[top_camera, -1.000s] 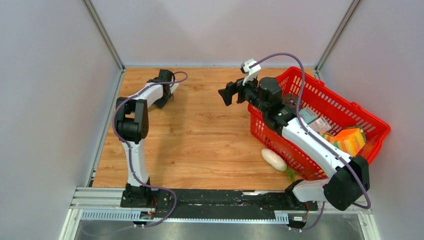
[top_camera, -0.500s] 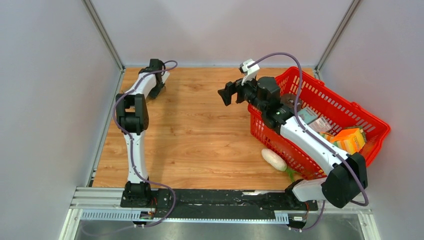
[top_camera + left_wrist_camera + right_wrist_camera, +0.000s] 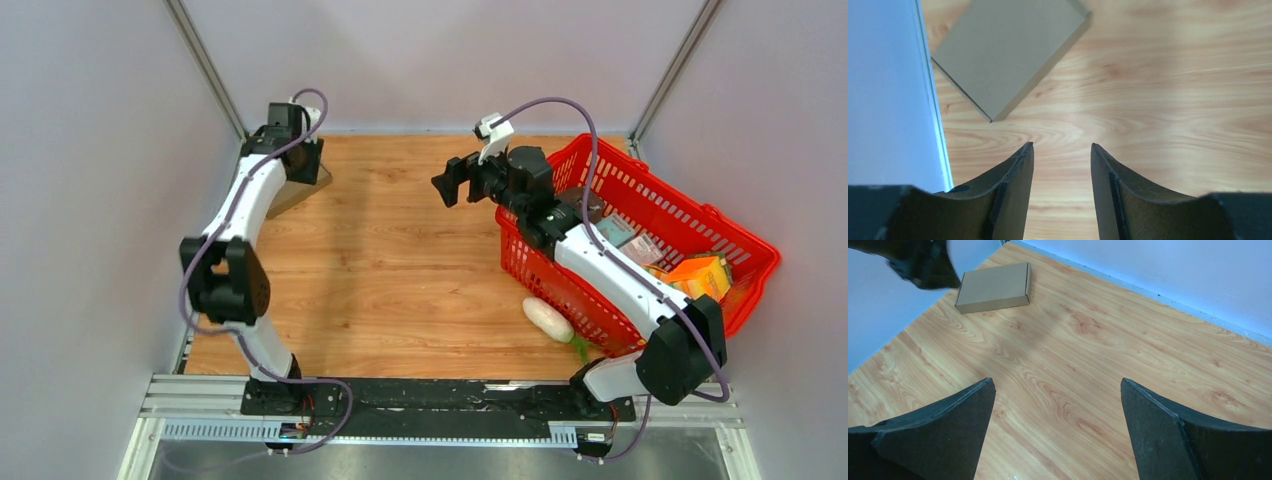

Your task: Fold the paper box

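Looking down on a wooden table (image 3: 400,270) walled in pale grey, with 2 robot arms bolted at its near edge. Showing the paper box (image 3: 290,197) as a closed, flat rectangle of plain brown cardboard, lying on the wood in the far left corner, close beside the left wall. Hanging over that corner, the left gripper (image 3: 300,160), partly covering the paper box in the overhead view. From the left wrist: fingers (image 3: 1015,180) parted by a narrow gap, gripping nothing, only bare wood between them; paper box (image 3: 1008,55) ahead of the tips and apart from them, 1 corner turned toward the camera, top face plain. Reaching out over the far middle of the table, the right gripper (image 3: 447,185), pointed left toward the paper box and well apart from it. From the right wrist: fingers (image 3: 948,425) spread wide, holding nothing; paper box (image 3: 994,287) small at the upper left, with the dark, blurred left gripper (image 3: 923,265) just above it. Filling the right side of the table, a red plastic basket (image 3: 525,262) with mesh walls, the right arm stretched across it. Holding an orange carton (image 3: 700,280) and several packets, their print too small to read. Lying on the wood just beside the basket's near wall, a white oblong item (image 3: 548,318) with a green end.
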`<state>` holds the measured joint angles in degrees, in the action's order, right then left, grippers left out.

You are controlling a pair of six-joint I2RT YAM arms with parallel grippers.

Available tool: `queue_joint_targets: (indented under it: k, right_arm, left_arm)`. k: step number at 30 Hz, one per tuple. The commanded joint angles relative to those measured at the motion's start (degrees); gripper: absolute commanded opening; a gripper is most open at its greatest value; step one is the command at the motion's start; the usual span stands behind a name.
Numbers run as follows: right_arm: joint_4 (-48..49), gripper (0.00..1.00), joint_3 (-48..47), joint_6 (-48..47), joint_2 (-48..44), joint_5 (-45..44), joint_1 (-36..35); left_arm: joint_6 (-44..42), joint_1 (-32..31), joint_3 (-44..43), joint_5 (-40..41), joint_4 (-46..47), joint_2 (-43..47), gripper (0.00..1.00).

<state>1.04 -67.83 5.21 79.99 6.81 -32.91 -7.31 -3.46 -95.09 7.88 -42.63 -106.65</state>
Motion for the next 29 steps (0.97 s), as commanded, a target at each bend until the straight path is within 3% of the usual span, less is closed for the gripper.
queue_joint_targets:
  k: [1,7,13,17,21,29]
  right_arm:
    - [-3.92,1.0,-4.93,3.04,-1.94,-0.39,-0.66]
    - [-17.1,1.0,-9.86,5.41,-10.1,-17.24,-4.36]
    - [-30.9,1.0,-12.4,8.93,-23.98,-28.24,-4.27]
    - [-42.06,1.0,-16.27,9.21,-31.63,-32.38,-4.27]
    - [-50.58,1.0,-20.66,4.21,-40.41,-30.46,-4.27]
    - [-60.53,1.0,-36.47,2.61,-43.6,-26.23,-4.01]
  left_arm:
    - [12.31,-4.61,4.11,-10.4,3.08,20.66,0.54]
    - [16.62,-18.06,13.08,-12.7,-0.87,46.68,0.54]
    - [16.62,-18.33,5.62,-14.29,-6.41,67.87,0.61]
    - [22.32,-18.33,11.56,-19.03,2.78,79.37,0.63]
    - [24.01,-18.33,13.62,-20.71,5.98,83.53,0.65]
    - [24.89,-18.33,8.52,-24.49,7.74,80.38,0.66]
